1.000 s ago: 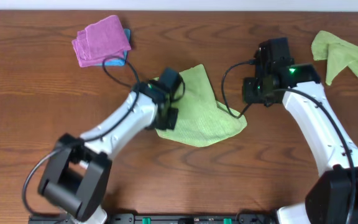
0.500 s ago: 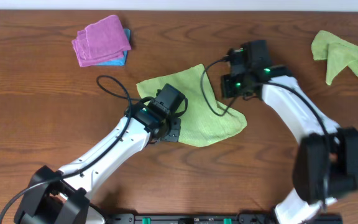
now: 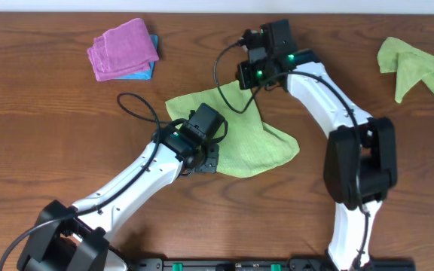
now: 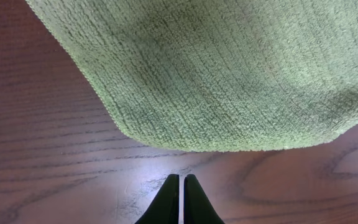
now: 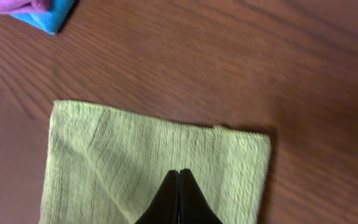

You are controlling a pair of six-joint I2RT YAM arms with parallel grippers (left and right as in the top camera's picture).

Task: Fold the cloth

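The cloth (image 3: 258, 143) lies flat and a little rumpled on the wooden table (image 3: 44, 135), lime-green and partly covered by my left arm. My left gripper (image 3: 202, 144) hovers at its front-left part. In the left wrist view its fingers (image 4: 181, 180) are shut and empty over bare wood, just short of the cloth's rounded edge (image 4: 229, 74). My right gripper (image 3: 253, 75) is at the cloth's far corner. The right wrist view shows its fingers (image 5: 179, 174) shut with nothing between them, above the cloth (image 5: 117, 162), whose straight edge and two corners are in sight.
A folded purple cloth (image 3: 123, 49) rests on a blue one (image 3: 151, 69) at the back left; both show in the right wrist view, blue (image 5: 45, 15) and purple (image 5: 5, 5). A second crumpled lime-green cloth (image 3: 413, 64) lies at the back right.
The right arm has swung left along the far side to the cloth's far corner. The left arm rose a little toward the cloth's front-left part, then held still. Both grippers stayed shut.
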